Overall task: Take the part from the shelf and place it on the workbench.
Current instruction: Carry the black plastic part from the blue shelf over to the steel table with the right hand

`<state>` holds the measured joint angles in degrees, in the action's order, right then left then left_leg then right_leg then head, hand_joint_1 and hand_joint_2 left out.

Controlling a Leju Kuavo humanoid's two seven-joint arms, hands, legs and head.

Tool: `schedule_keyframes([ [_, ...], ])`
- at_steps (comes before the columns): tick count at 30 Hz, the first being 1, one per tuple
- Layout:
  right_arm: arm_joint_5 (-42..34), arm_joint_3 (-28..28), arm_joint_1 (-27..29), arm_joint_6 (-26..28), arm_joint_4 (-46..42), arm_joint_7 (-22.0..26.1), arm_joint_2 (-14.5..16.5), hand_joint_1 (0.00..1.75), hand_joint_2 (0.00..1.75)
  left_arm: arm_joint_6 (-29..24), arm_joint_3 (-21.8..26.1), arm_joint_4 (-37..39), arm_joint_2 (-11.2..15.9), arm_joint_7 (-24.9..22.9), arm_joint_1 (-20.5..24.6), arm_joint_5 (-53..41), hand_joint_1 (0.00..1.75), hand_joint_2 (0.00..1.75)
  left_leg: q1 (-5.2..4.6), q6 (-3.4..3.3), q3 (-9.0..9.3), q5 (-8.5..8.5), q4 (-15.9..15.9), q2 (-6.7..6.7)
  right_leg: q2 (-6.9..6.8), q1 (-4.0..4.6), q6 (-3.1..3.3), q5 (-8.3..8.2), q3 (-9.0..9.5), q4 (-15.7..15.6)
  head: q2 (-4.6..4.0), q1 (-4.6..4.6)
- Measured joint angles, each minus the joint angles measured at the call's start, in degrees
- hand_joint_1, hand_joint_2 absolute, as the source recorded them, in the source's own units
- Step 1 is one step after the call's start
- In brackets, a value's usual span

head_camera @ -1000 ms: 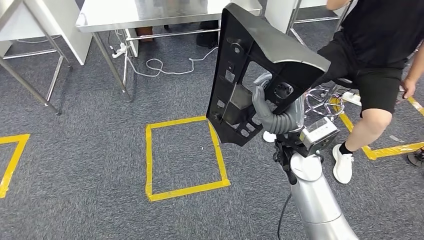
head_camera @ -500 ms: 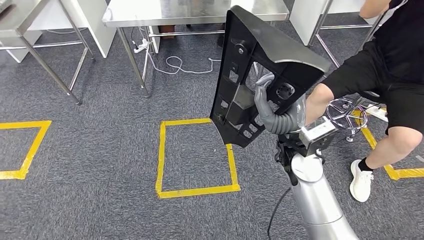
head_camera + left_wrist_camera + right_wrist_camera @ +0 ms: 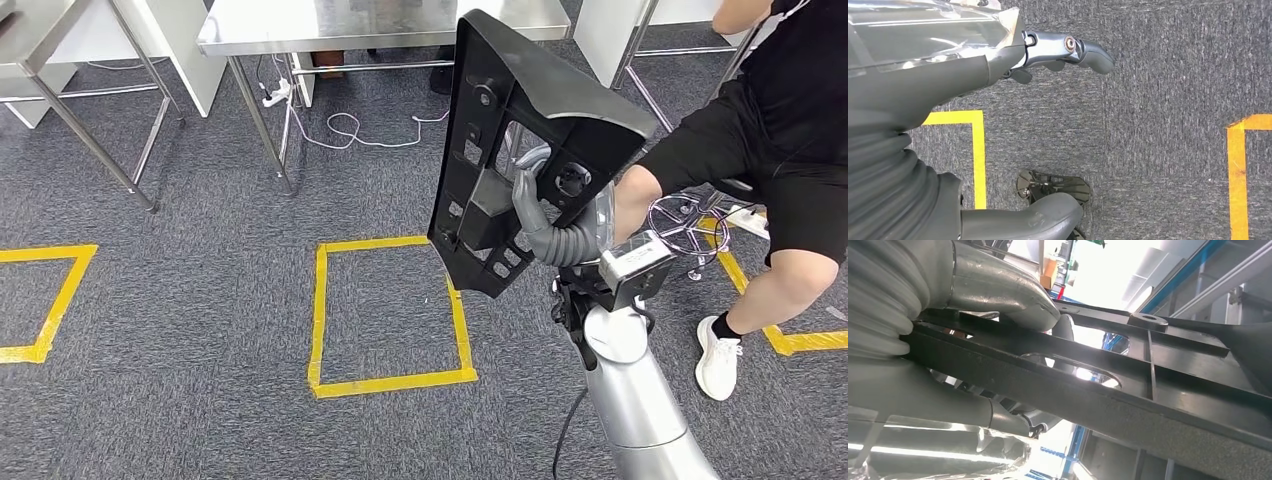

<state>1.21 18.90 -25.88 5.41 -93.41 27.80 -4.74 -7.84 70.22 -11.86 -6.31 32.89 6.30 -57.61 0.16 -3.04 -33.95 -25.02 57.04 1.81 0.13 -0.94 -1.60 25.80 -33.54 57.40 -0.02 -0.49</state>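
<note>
Grey carpet [image 3: 200, 300] is covering the floor. A square of yellow tape [image 3: 390, 310] is lying on it at the centre, and another tape outline [image 3: 45, 300] is sitting at nine o'clock. More yellow tape [image 3: 790, 340] is running at four o'clock, beside a person's white shoe [image 3: 718, 358] resting on the carpet. At twelve o'clock a steel table [image 3: 300, 25] is standing on thin legs, with a white cable [image 3: 345, 128] looping on the carpet beneath it. A second metal frame [image 3: 90, 140] is standing at ten o'clock.
</note>
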Motion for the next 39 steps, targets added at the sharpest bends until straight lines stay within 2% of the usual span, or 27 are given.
schedule_keyframes([
  [2,0.07,-0.07,-0.01,0.10,-0.05,-0.04,-0.19,1.75,1.75,0.16,-0.01,0.01,-0.07,-0.01,0.01,-0.07,0.00,1.75,0.32,-0.12,1.11,0.59,-1.53,-0.16,-0.04,0.27,0.04,0.82,-0.62,1.54,0.00,0.11],
  [3,0.09,-0.11,0.00,0.16,-0.08,-0.05,-0.29,1.75,1.75,0.24,-0.01,0.02,-0.10,-0.02,0.01,-0.07,0.00,1.75,0.51,-0.12,1.62,0.86,-2.14,-0.27,-0.06,0.34,0.21,1.89,-1.81,4.01,0.00,0.21],
  [5,0.10,-0.14,0.12,0.28,-0.05,-0.04,-0.50,1.75,1.75,0.34,-0.01,0.02,-0.12,-0.03,0.03,-0.07,0.00,1.75,0.46,-0.15,1.86,0.82,-2.27,-0.36,-0.05,0.17,0.40,4.77,-5.70,11.50,-0.01,0.27],
  [6,0.10,-0.15,0.28,0.33,-0.01,-0.05,-0.56,1.75,1.75,0.36,-0.01,0.02,-0.11,-0.04,0.03,-0.07,0.00,1.75,0.45,-0.10,1.89,0.72,-2.25,-0.36,-0.06,0.07,0.20,5.64,-7.44,14.51,-0.01,0.30],
  [7,0.11,-0.15,0.40,0.37,0.04,-0.06,-0.63,1.75,1.75,0.37,-0.01,0.02,-0.11,-0.04,0.02,-0.07,0.00,1.75,0.46,0.01,1.95,0.60,-2.20,-0.32,-0.06,-0.04,-0.24,5.68,-8.28,15.70,-0.01,0.30],
  [8,0.11,-0.15,0.47,0.39,0.09,-0.07,-0.68,1.75,1.75,0.38,-0.01,0.02,-0.12,-0.05,-0.01,-0.07,0.00,1.75,0.48,0.19,2.05,0.45,-2.12,-0.27,-0.07,-0.18,-0.87,4.77,-7.90,14.54,-0.01,0.33],
  [10,0.15,-0.13,0.39,0.42,0.16,-0.08,-0.73,1.75,1.75,0.39,-0.01,0.03,-0.15,-0.08,-0.05,-0.04,0.00,1.75,0.55,0.82,2.23,-0.14,-1.59,-0.14,-0.09,-0.68,-2.07,1.43,-4.44,6.95,-0.01,0.37],
  [11,0.18,-0.10,0.33,0.43,0.19,-0.08,-0.70,1.75,1.75,0.39,-0.01,0.03,-0.13,-0.09,-0.03,0.01,0.00,1.75,0.49,1.26,2.13,-0.60,-1.13,-0.07,-0.05,-0.80,-2.13,0.16,-2.63,3.44,-0.01,0.39],
  [13,0.34,-0.02,0.28,0.44,0.22,-0.07,-0.63,1.75,1.75,0.39,-0.01,0.02,-0.05,-0.04,0.01,0.09,0.00,1.75,0.34,1.97,1.92,-1.35,-0.42,0.01,0.04,-0.76,-1.17,-0.66,-0.92,0.27,-0.01,0.38],
  [15,0.52,0.02,0.26,0.48,0.24,-0.06,-0.60,1.75,1.75,0.40,-0.01,0.03,-0.02,0.03,-0.01,0.12,0.00,1.75,0.45,2.38,1.95,-1.72,-0.28,0.03,0.07,-0.63,0.08,-0.49,-0.74,0.38,0.00,0.31],
  [17,0.67,0.03,0.16,0.51,0.24,-0.06,-0.56,1.75,1.75,0.41,-0.02,0.04,-0.03,0.06,-0.01,0.13,0.00,1.75,0.69,2.89,1.40,-2.83,1.44,-0.46,0.04,-0.79,0.95,-0.28,-0.33,0.31,0.00,0.19],
  [18,0.71,0.03,0.09,0.51,0.24,-0.06,-0.52,1.75,1.75,0.41,-0.02,0.04,-0.02,0.07,0.03,0.13,0.00,1.75,0.77,3.17,0.22,-4.09,3.99,-0.83,-0.01,-0.87,1.33,-0.13,-0.05,0.26,0.00,0.11],
  [20,0.74,0.03,0.03,0.51,0.26,-0.06,-0.51,1.75,1.75,0.41,-0.03,0.04,0.02,0.07,0.07,0.13,0.00,1.75,0.84,3.59,-4.06,-7.32,11.90,-1.47,-0.12,-0.65,1.99,0.24,0.36,0.26,-0.01,-0.01],
  [21,0.75,0.03,0.03,0.51,0.29,-0.06,-0.50,1.75,1.75,0.42,-0.03,0.04,0.03,0.07,0.05,0.13,0.00,1.75,0.86,3.66,-6.32,-8.28,15.44,-1.57,-0.15,-0.53,2.17,0.43,0.50,0.27,-0.01,-0.01],
  [22,0.75,0.03,0.03,0.51,0.33,-0.06,-0.50,1.75,1.75,0.42,-0.03,0.04,0.03,0.07,0.01,0.13,0.00,1.75,0.87,3.60,-7.85,-8.19,17.26,-1.62,-0.14,-0.41,2.28,0.62,0.68,0.28,-0.01,-0.01],
  [23,0.75,0.03,0.04,0.51,0.37,-0.06,-0.50,1.75,1.75,0.42,-0.03,0.04,0.03,0.07,-0.01,0.13,0.00,1.75,0.86,3.41,-8.20,-6.78,16.68,-1.63,-0.12,-0.30,2.31,0.85,0.95,0.27,-0.01,-0.01],
  [24,0.76,0.03,0.03,0.51,0.39,-0.06,-0.48,1.75,1.75,0.43,-0.03,0.04,0.03,0.07,-0.01,0.13,0.00,1.75,0.81,3.06,-7.39,-4.40,13.86,-1.63,-0.11,-0.19,2.28,1.12,1.33,0.26,-0.01,-0.01],
  [25,0.76,0.04,0.01,0.51,0.40,-0.06,-0.41,1.75,1.75,0.43,-0.02,0.04,0.07,0.07,0.01,0.13,0.00,1.75,0.68,2.53,-5.75,-1.65,9.55,-1.66,-0.10,-0.09,2.24,1.40,1.76,0.22,-0.01,-0.01],
  [27,0.78,0.05,-0.09,0.51,0.42,-0.06,-0.23,1.75,1.75,0.43,-0.02,0.03,0.17,0.05,0.08,0.17,0.00,1.75,0.23,1.45,-2.76,1.28,2.70,-1.84,-0.11,0.20,1.92,1.94,2.35,0.15,-0.01,0.05],
  [28,0.80,0.05,-0.13,0.51,0.44,-0.06,-0.14,1.75,1.75,0.42,-0.03,0.02,0.22,0.04,0.10,0.23,0.00,1.75,-0.01,1.05,-2.08,1.48,1.20,-1.91,-0.13,0.25,1.68,2.15,2.44,0.09,-0.01,0.07],
  [30,0.84,0.08,-0.24,0.51,0.48,-0.06,-0.04,1.75,1.75,0.39,-0.03,0.02,0.25,0.01,0.12,0.35,0.00,1.75,-0.33,0.60,-1.76,1.03,0.64,-1.82,-0.22,0.24,1.04,2.39,2.65,-0.29,-0.01,0.04],
  [32,0.88,0.14,-0.40,0.51,0.50,-0.05,-0.02,1.75,1.75,0.36,-0.03,0.03,0.25,-0.03,0.06,0.43,0.00,1.75,-0.13,0.24,-0.77,1.19,-0.49,-1.66,-0.34,0.33,0.62,2.90,2.39,0.41,-0.01,0.10],
  [34,0.89,0.23,-0.59,0.51,0.55,-0.03,-0.01,1.75,1.75,0.33,-0.03,0.04,0.22,-0.08,0.06,0.45,0.00,1.75,0.12,-0.09,0.33,1.21,-1.43,-1.60,-0.30,0.35,0.82,4.77,-0.37,5.61,-0.01,0.24],
  [36,0.89,0.37,-0.57,0.53,0.71,-0.01,-0.01,1.75,1.75,0.30,-0.03,0.04,0.21,-0.13,0.11,0.45,0.00,1.75,0.02,-0.36,0.86,0.68,-1.49,-1.48,-0.22,0.25,0.90,7.11,-5.21,13.58,-0.01,0.31],
  [37,0.89,0.45,-0.47,0.54,0.82,-0.01,-0.02,1.75,1.75,0.29,-0.03,0.04,0.21,-0.15,0.11,0.45,0.00,1.75,0.00,-0.37,1.16,0.35,-1.46,-1.37,-0.21,0.21,0.60,7.35,-7.05,15.96,-0.01,0.32],
  [38,0.89,0.52,-0.39,0.55,0.93,-0.02,-0.05,1.75,1.75,0.28,-0.03,0.04,0.21,-0.18,0.07,0.45,0.00,1.75,-0.01,-0.28,1.54,-0.02,-1.41,-1.21,-0.21,0.15,0.06,6.60,-7.80,16.14,-0.01,0.33],
  [39,0.89,0.58,-0.36,0.56,1.01,-0.03,-0.07,1.75,1.75,0.28,-0.02,0.04,0.21,-0.22,0.02,0.45,0.00,1.75,0.00,-0.13,2.03,-0.45,-1.30,-1.05,-0.22,0.09,-0.61,4.81,-7.25,13.85,-0.01,0.34],
])
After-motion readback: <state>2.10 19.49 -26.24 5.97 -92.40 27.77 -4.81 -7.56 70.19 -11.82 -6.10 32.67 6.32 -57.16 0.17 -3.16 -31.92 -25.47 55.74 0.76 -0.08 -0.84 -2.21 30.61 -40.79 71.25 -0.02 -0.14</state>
